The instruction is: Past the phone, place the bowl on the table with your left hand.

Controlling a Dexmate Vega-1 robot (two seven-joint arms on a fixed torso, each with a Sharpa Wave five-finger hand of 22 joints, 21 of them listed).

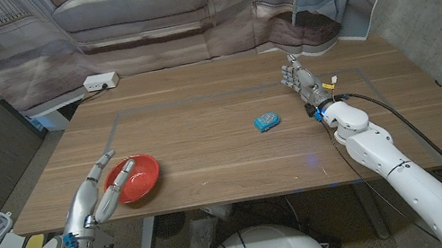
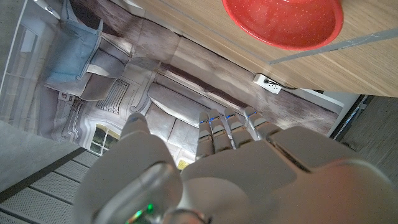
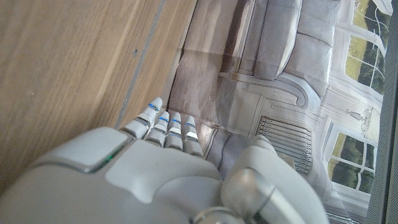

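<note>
The red bowl stands upright near the table's front left; in the left wrist view the bowl is empty. My left hand is well above the bowl's left side with its fingers apart and stretched out, and it holds nothing. The left wrist view shows a gap between the fingers and the bowl. The phone, a small blue object, lies right of the table's middle. My right hand stands at the back right beyond the phone, fingers straight and side by side, empty.
A white power strip sits at the table's back left edge. Thin tape lines mark a rectangle on the wooden table. A printed sofa backdrop hangs behind the table. A cable runs along my right forearm.
</note>
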